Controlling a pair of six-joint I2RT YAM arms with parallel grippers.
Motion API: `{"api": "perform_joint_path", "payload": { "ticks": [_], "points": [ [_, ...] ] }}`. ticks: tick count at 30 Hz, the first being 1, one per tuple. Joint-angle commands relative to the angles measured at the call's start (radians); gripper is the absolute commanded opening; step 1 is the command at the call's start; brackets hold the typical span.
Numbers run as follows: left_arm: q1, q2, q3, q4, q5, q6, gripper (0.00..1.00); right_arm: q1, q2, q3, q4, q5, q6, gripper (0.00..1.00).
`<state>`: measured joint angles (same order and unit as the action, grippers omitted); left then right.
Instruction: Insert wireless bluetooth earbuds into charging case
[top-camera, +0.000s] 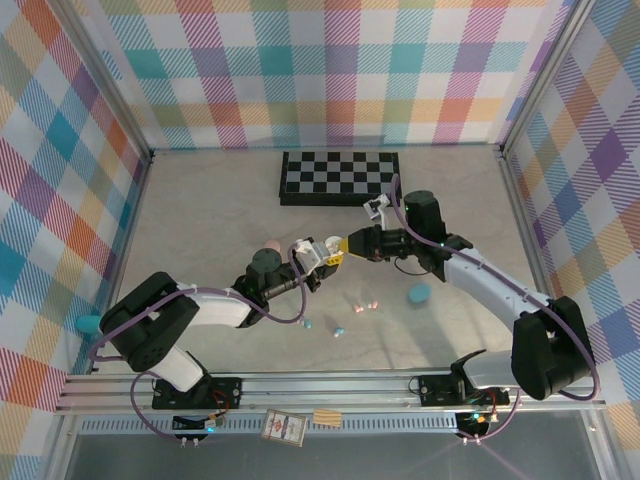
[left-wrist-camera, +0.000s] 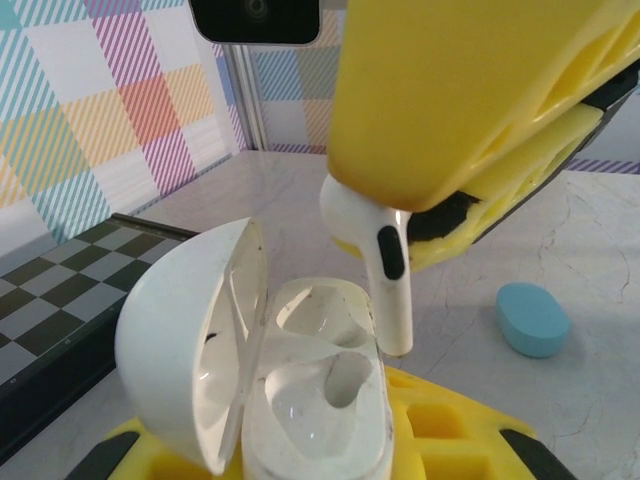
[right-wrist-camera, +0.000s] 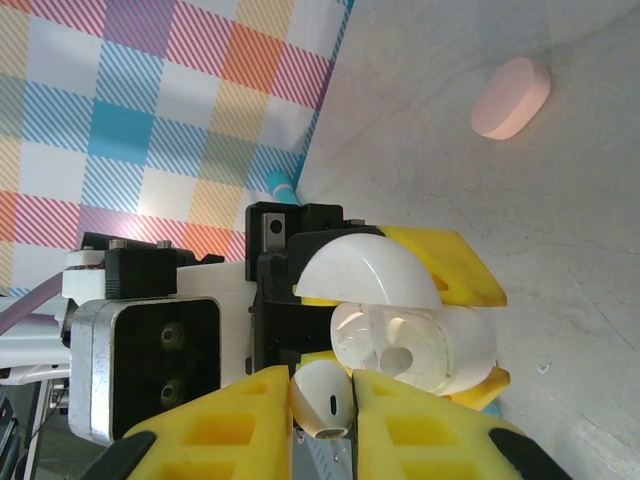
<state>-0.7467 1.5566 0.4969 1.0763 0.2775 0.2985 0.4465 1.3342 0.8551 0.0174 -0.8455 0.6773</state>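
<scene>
Between the two grippers, above mid-desk, hangs one white earbud (left-wrist-camera: 388, 270), stem down. Its head is partly hidden between the yellow pads of the right gripper (right-wrist-camera: 322, 388), whose jaws pinch it, so the left wrist view shows us only part of the head and the stem. The stem tip hangs at the rim of the white charging case (left-wrist-camera: 300, 400); we cannot tell whether they touch. The case stands open, lid (left-wrist-camera: 185, 335) swung aside and two sockets facing up. Its base is cut off by the frame edge and held by the left gripper (top-camera: 322, 252), whose jaws clamp the case body. From above, earbud and case merge into one pale patch.

On the desk (top-camera: 200, 220) we count four loose buds nearer the arm bases: two pink earbuds (top-camera: 355, 305) side by side and two teal earbuds (top-camera: 338, 331) slightly apart. We count two closed cases: a pink case (top-camera: 272, 245), partly hidden behind the left arm, and a teal case (top-camera: 418, 293) just beside the right forearm. One chessboard (top-camera: 340, 177) lies at the far edge. A teal object (top-camera: 88, 323) at the left wall is too small to identify.

Plaid walls (top-camera: 60, 200) enclose three sides, and a metal rail (top-camera: 330, 385) bounds the near edge. The grippers meet well apart from every wall, with open desk to the left and right of them.
</scene>
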Motion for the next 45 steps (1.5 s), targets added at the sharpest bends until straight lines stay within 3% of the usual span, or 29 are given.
{"api": "perform_joint_path", "payload": {
  "ticks": [1,12,42,45],
  "points": [
    [-0.016,0.003,0.026,0.062,0.005,-0.016,0.00,0.006,0.011,-0.015,0.030,0.015,0.011,0.20],
    [-0.017,0.014,0.022,0.071,0.001,-0.016,0.00,0.008,-0.022,-0.048,0.194,0.033,0.095,0.20],
    [-0.017,0.010,0.054,0.074,-0.060,-0.046,0.00,0.009,-0.006,-0.078,0.162,0.091,0.109,0.20],
    [-0.017,0.010,0.053,0.076,-0.051,-0.046,0.00,0.008,-0.009,-0.067,0.130,0.115,0.103,0.25]
  ]
}}
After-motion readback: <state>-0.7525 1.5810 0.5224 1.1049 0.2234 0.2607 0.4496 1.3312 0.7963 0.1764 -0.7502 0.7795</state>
